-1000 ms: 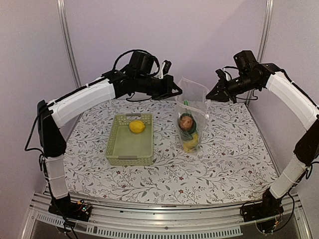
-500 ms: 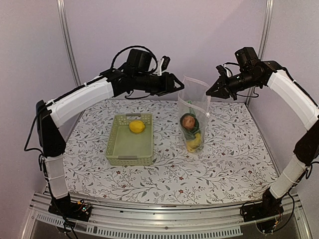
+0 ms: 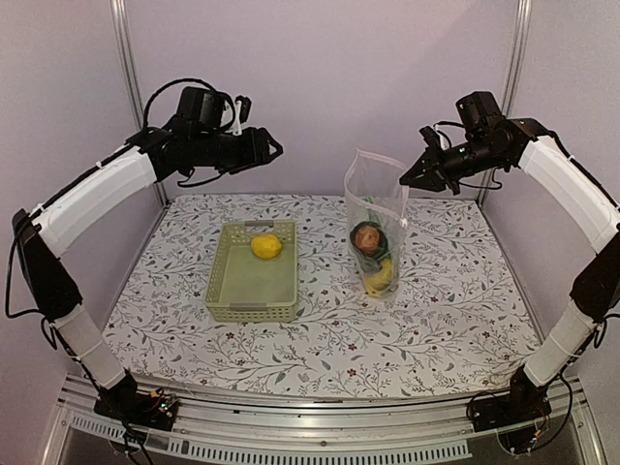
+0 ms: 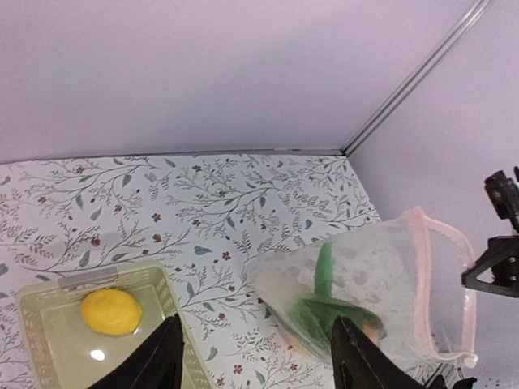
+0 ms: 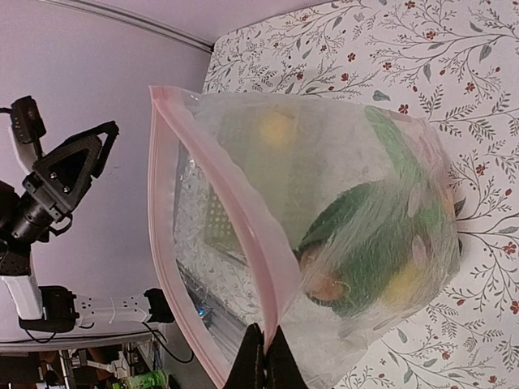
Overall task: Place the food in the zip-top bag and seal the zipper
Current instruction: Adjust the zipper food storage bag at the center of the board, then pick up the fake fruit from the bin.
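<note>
The clear zip-top bag [image 3: 376, 225] hangs upright at mid-table, its mouth gaping. My right gripper [image 3: 407, 181] is shut on the right end of the pink zipper [image 5: 212, 190], pinching the strip between its fingertips [image 5: 265, 344]. Inside the bag lie a leafy green [image 5: 369, 235], a reddish-brown round piece [image 3: 364, 235] and a yellow piece [image 3: 379, 278]. One yellow lemon [image 3: 266, 246] rests in the pale green basket [image 3: 221, 289]. My left gripper [image 3: 271, 147] hangs high above the table's back left, open and empty, well left of the bag [image 4: 369, 284]; its fingers [image 4: 166, 361] frame the tablecloth.
The basket sits left of centre on the flowered tablecloth [image 3: 436, 329]. Purple walls and metal corner posts [image 3: 131, 87] close off the back. The aluminium frame [image 3: 320, 412] runs along the near edge.
My left gripper opened beside the bag's mouth, then drew back to the left and up, away from the bag. The right gripper kept its hold on the zipper.
</note>
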Controlling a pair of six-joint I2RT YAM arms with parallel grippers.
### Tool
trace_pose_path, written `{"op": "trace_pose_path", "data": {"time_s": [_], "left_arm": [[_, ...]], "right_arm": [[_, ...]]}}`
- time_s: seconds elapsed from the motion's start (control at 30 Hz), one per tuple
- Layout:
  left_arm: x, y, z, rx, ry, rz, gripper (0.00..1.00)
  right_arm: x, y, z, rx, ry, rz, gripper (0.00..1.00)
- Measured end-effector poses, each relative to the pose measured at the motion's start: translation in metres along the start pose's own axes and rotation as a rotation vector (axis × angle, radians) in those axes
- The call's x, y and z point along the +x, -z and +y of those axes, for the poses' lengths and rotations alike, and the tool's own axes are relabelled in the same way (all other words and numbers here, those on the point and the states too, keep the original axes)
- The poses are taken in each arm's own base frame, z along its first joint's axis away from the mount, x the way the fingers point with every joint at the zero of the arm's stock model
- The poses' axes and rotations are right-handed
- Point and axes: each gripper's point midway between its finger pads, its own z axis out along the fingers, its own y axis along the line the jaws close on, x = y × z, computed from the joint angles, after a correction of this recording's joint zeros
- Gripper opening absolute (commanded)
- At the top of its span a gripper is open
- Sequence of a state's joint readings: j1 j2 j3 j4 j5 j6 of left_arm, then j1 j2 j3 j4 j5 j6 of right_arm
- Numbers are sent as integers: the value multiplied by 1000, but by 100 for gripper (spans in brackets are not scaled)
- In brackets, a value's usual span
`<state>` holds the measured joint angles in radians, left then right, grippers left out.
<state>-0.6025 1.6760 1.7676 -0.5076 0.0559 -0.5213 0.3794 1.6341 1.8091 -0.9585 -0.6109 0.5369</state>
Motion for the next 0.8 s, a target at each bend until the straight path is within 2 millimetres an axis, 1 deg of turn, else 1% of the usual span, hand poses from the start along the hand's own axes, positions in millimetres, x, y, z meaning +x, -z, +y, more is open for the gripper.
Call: {"op": "trace_pose_path", "data": {"time_s": [0.03,0.13,0.17,0.23,0.3,0.33,0.37,0.43,0.57,0.7,0.8], "left_arm": [[7,-4,16,-45,12,21,62],[42,-18,66,-189,40,125,62],[53,-22,80,-228,45,159,62],[71,-29,99,-287,51,213,62],[84,-36,110,-324,54,253,64],[90,-38,115,-341,56,266,67],[94,-40,119,-352,59,278,73],[101,-43,125,-373,65,296,81],[114,-54,136,-411,76,327,82],[132,-73,150,-444,69,376,82],[150,-88,160,-468,64,426,84]], "right_arm": [[0,0,0,-1,0,-1,0],[0,0,1,-4,-1,0,0],[0,0,1,-5,-1,1,0],[0,0,1,-6,-1,1,0],[0,0,2,-10,1,0,0],[0,0,2,-12,1,0,0],[0,-1,2,-13,1,1,0],[-1,-1,2,-15,2,-2,0],[-2,-2,2,-19,3,-2,0],[-1,-3,2,-23,-1,3,0],[-1,-4,2,-27,-1,3,0]]}}
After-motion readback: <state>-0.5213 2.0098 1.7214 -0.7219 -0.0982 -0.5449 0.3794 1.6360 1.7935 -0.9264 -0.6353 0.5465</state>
